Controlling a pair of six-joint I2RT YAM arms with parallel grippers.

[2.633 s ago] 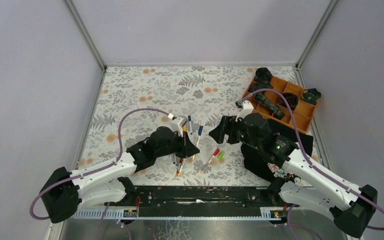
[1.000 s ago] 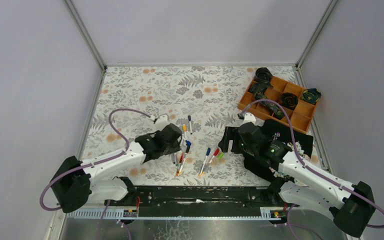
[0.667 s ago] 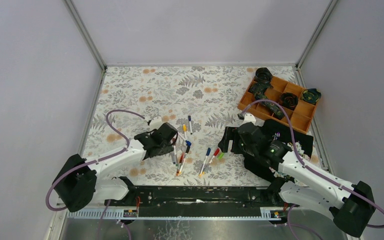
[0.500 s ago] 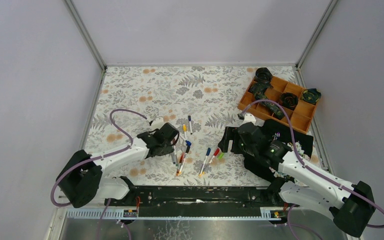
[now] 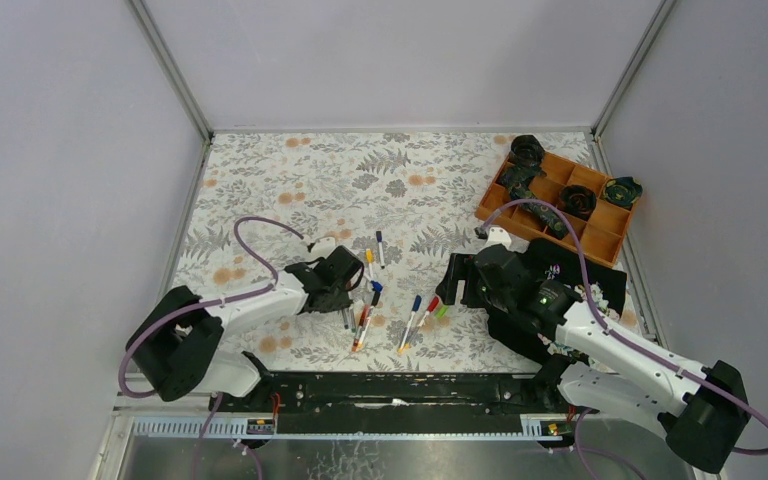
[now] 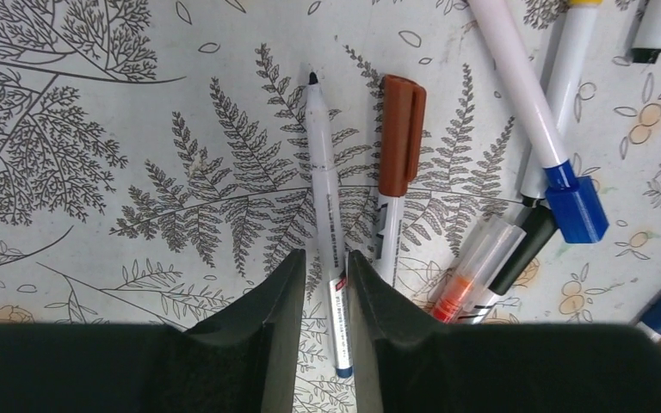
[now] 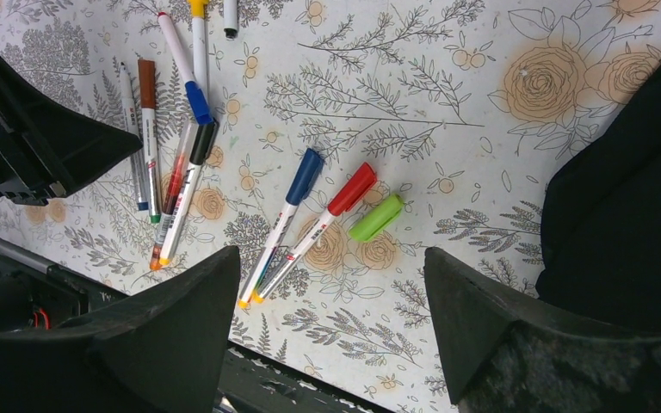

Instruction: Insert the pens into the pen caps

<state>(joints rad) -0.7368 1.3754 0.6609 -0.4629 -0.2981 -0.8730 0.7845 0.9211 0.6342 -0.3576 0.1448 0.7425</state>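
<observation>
In the top view, your left gripper (image 5: 345,290) is down at the left edge of the pens (image 5: 365,305) strewn mid-table. Your right gripper (image 5: 452,282) hangs just right of them. The green cap (image 5: 441,311) lies almost under it (so the right arm is clearly the nearer one for that cap).

In the left wrist view, the left gripper (image 6: 327,258) is closing on the barrel of the black-tipped pen (image 6: 320,172), near its tail. The pen lies flat on the table (image 6: 95,215), its long axis running straight away from the fingers with the bare tip at the far end. A brown-capped pen (image 6: 398,138) lies parallel, just beside it on the right.

In the right wrist view, your right gripper (image 7: 336,344) is spread wide and holds nothing. The green cap (image 7: 376,217) lies ahead of the fingers, slanted, just beside the red-capped pen (image 7: 327,228). You will likely need to turn that wrist so the fingers cross the cap's slanted axis.
</observation>
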